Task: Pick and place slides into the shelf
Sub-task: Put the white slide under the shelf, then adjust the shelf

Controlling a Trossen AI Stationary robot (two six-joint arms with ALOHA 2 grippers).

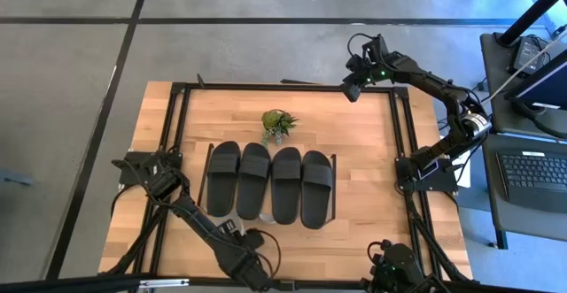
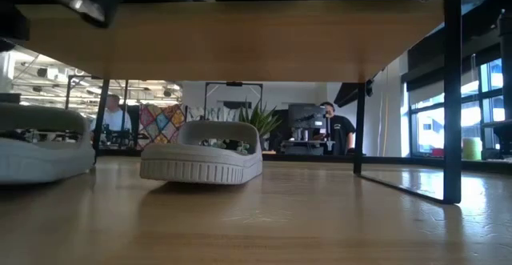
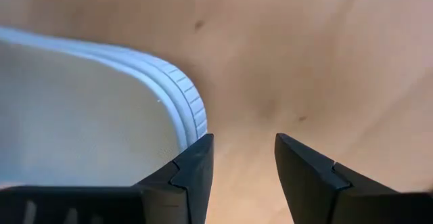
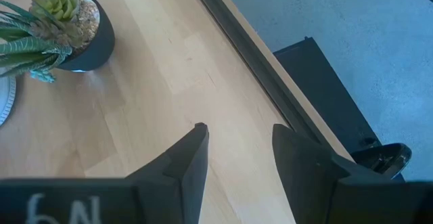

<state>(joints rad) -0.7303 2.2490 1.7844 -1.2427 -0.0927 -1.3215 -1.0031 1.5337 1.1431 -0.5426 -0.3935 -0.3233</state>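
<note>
Several black slides (image 1: 270, 182) lie side by side, soles down, on the shelf (image 1: 334, 176) in the middle of the table. The low view shows two grey-white slides (image 2: 202, 153) (image 2: 40, 149) resting soles down on the tabletop. My left gripper (image 3: 243, 139) is at the table's near edge (image 1: 259, 275), open and pointing straight down. The rounded end of a grey-white slide (image 3: 101, 109) lies just beside one finger (image 3: 193, 173), and bare wood shows between the fingers. Whether that finger touches the rim I cannot tell. My right gripper (image 4: 237, 128) hangs open over the far right corner (image 1: 353, 88).
A small potted plant (image 1: 278, 123) stands behind the shelf, also seen near my right gripper (image 4: 64, 28). Black rails (image 1: 403, 134) frame the tabletop. A wooden board (image 2: 240, 33) with a black leg (image 2: 453, 97) spans the low view overhead. People are in the room beyond.
</note>
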